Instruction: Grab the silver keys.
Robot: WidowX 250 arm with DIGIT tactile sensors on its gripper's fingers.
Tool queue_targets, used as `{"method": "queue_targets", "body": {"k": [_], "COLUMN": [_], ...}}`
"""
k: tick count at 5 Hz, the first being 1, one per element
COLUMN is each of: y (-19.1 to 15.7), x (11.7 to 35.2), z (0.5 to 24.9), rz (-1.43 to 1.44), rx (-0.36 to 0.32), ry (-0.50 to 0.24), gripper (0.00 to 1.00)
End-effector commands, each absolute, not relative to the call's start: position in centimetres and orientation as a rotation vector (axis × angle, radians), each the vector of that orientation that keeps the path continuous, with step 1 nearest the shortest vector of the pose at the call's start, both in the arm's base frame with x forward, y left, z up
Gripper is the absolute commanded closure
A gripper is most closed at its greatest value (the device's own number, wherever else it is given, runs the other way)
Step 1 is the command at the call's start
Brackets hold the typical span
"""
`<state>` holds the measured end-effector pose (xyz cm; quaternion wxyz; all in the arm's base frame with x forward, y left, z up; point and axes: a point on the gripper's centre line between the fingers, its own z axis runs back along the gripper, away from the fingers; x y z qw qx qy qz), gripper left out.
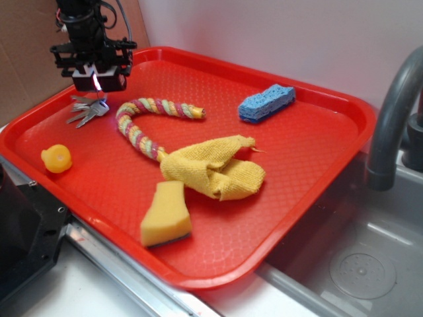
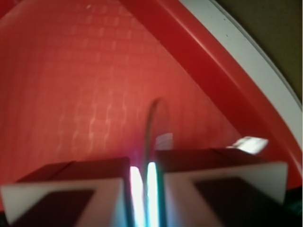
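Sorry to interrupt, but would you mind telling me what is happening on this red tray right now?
The robot's end effector is at the far left corner of the red tray, right over the silver keys. In the wrist view its fingers are nearly shut around a thin wire loop, seemingly the key ring, while the keys look to be resting on the tray. The rope toy, yellow cloth, two sponges and duck lie untouched.

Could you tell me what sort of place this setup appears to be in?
Probably a kitchen sink counter: a grey faucet over a steel sink basin, with sponges on a red tray.
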<state>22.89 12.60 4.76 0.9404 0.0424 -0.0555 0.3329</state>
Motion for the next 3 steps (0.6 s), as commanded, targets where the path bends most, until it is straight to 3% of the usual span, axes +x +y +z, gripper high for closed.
{"method": "queue_targets", "body": {"k": [1,2,3], "y": [8.7,6.6,6.0], "x": [18.2,17.7,17.9], "z": [16.5,21.6,26.6], "rz": [0.411,0.316,0.243], "rx": [0.019,0.053,-0.001], "ry": [-0.2,-0.169,-0.174], "gripper": [1.0,1.0,1.0]}}
